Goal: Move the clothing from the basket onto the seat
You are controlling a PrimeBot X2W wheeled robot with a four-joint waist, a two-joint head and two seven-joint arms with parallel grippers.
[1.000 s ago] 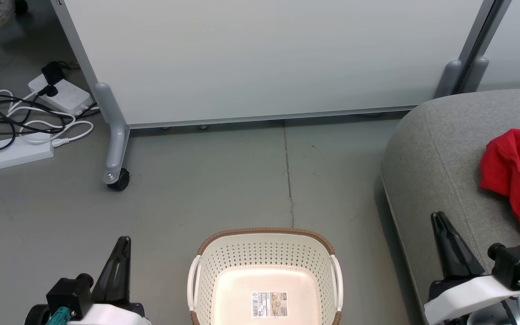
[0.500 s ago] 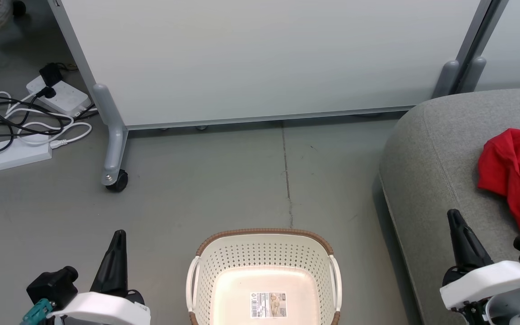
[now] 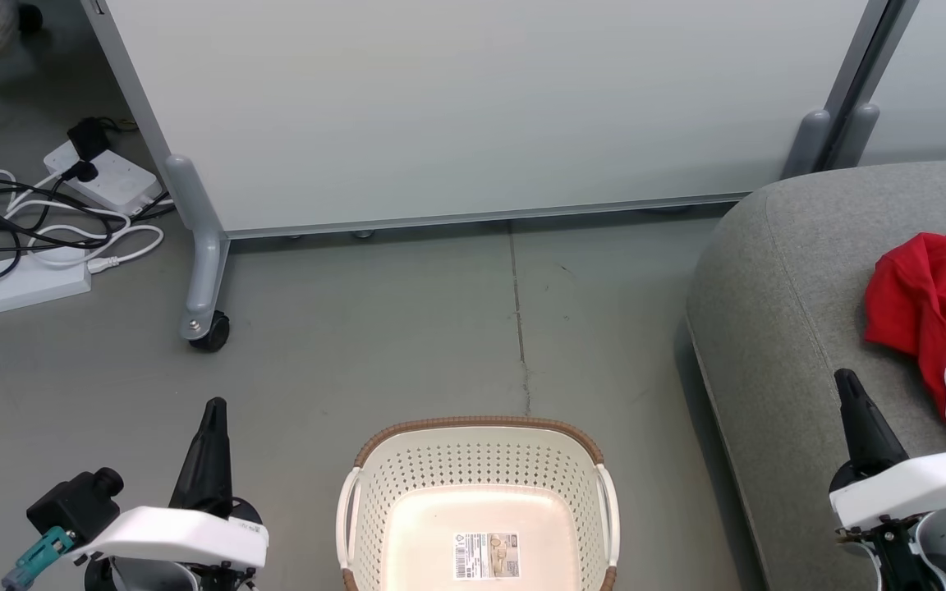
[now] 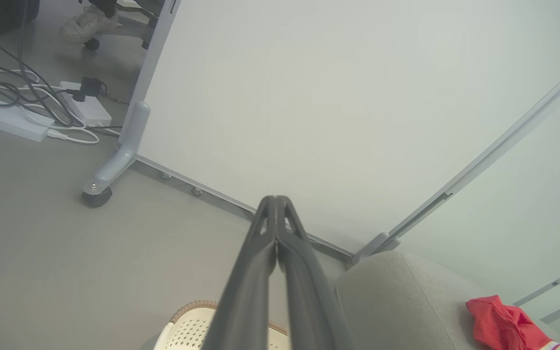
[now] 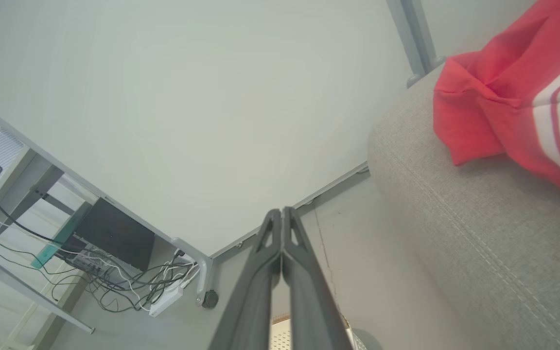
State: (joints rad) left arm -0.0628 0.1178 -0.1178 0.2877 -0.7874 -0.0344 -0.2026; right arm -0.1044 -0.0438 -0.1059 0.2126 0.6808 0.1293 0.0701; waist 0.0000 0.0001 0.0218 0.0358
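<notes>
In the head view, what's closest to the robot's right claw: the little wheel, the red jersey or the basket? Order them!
From the right claw:
1. red jersey, on the sofa beside it.
2. basket, on the floor to its left.
3. caster wheel, far left under the panel.

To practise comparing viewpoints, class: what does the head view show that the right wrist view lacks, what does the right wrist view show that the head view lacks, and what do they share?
Head view adds: the left pincer, shut, and the label inside the basket.
Right wrist view adds: a black box beyond the panel.
Shared: the red jersey lying on the grey seat, the shut right pincer, the panel, the floor cables and part of the basket.
</notes>
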